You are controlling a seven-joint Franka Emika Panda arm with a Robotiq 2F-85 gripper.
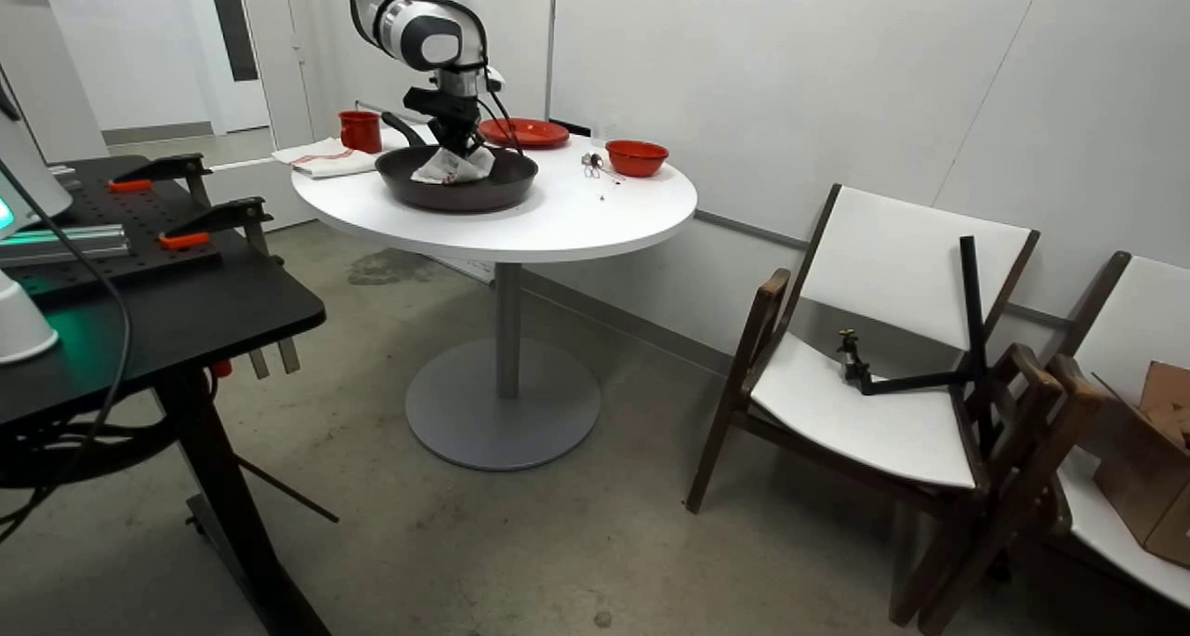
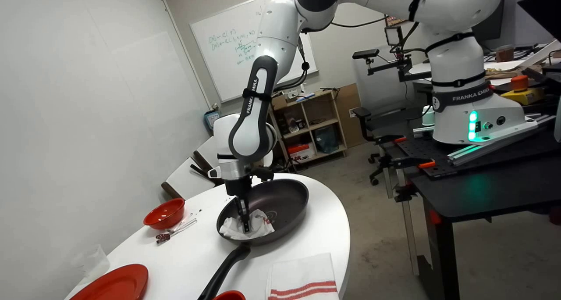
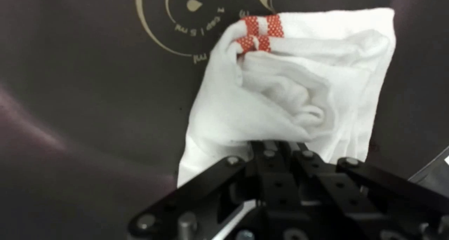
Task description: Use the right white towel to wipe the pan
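Observation:
The black frying pan [image 1: 456, 197] sits on the round white table, its dark handle pointing away from the robot's base. The pan also shows in an exterior view [image 2: 287, 203] and fills the wrist view [image 3: 105, 103]. The rumpled white towel [image 2: 261, 224] with red stripes lies inside the pan, toward the handle side; it also shows in the wrist view [image 3: 228, 113]. My gripper [image 2: 245, 227] points down into the pan with its fingers close together on the towel. In the wrist view the fingertips [image 3: 280, 145] are hidden under a fold of the towel.
A flat folded white cloth [image 2: 302, 271] with red stripes lies beside the pan handle. A red mug [image 1: 361, 132] and a red plate [image 1: 525, 133] stand near the handle. A red bowl [image 1: 637, 157] and small metal utensils [image 2: 175, 230] are farther along the table [image 1: 595, 222].

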